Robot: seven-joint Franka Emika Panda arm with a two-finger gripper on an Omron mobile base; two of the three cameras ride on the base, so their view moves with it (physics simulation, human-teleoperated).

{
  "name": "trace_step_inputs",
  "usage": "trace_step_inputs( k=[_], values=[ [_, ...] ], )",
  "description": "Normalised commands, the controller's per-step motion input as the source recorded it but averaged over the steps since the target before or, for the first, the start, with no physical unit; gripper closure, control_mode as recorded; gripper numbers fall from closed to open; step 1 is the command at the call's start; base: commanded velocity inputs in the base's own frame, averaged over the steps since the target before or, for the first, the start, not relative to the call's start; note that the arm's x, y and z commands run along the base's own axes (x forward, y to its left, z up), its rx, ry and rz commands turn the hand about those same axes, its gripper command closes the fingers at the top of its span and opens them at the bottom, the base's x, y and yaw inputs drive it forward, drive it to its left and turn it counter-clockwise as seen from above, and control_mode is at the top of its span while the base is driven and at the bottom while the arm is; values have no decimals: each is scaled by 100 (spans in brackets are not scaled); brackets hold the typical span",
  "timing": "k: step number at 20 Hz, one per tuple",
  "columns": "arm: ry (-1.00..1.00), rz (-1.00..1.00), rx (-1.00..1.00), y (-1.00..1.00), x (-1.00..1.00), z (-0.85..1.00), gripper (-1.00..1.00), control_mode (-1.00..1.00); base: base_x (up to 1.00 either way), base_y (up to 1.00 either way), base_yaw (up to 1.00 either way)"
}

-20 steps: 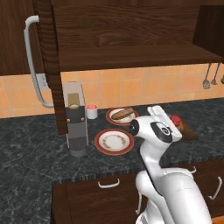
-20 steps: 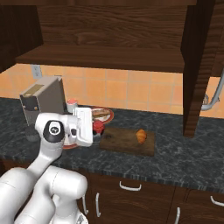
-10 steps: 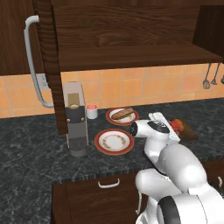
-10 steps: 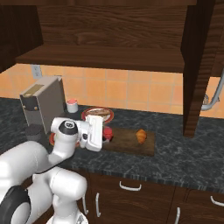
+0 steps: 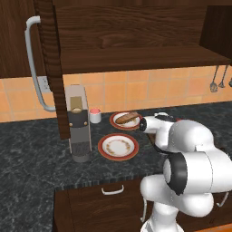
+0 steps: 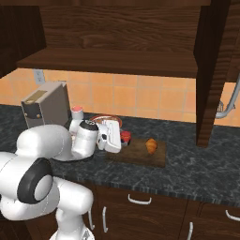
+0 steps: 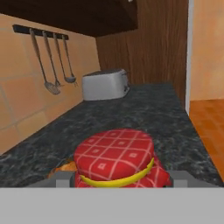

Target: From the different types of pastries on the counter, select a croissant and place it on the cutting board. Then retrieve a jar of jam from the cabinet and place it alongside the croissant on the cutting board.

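Arm: folded low over the counter (image 6: 197, 161), elbow bulked toward the base, forearm level and reaching to 3 o'clock in the right base view. Gripper (image 6: 123, 138) horizontal at the 9 o'clock end of the cutting board (image 6: 159, 157). It is clenched on the jar of jam (image 7: 116, 162); in the hand view the red checked lid sits between the tips at 6 o'clock. In the right base view the red of the jar (image 6: 124, 137) shows at the hand's front, low over the board's edge; whether it touches the wood cannot be told.

Change: against half a second ago the shoulder and elbow have swung nearer the cameras, and the hand has advanced slightly toward the board. Croissant and plates unmoved.

Holders and contents, left to right in the left base view:
- Cabinet (image 5: 136, 59), door open, long grey handle (image 5: 31, 63) at 9 o'clock; visible shelf bare.
- White cup (image 5: 94, 115), pinkish top, beside the tall grey appliance (image 5: 78, 122).
- Near plate (image 5: 118, 146), red-rimmed, bare.
- Far plate (image 5: 118, 123), bearing the long brown pastry (image 5: 128, 118).
- Cutting board, carrying the croissant (image 6: 151, 145) toward its right end, 3 o'clock of the jar, apart from it.

Hand view, 12 o'clock: toaster (image 7: 105, 84); hanging utensils (image 7: 49, 61) at 10 o'clock.
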Motion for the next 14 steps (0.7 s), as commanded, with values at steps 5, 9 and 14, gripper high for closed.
trace_step_inputs(
  k=[5, 9, 14],
  values=[
    [-1, -6, -5, -16, -19, -39, 100, -100, 0, 0, 0],
    [0, -4, -9, -5, -5, -48, 100, -100, 0, 0, 0],
    [0, 0, -5, 0, 20, -40, 100, -100, 0, 0, 0]
  ],
)
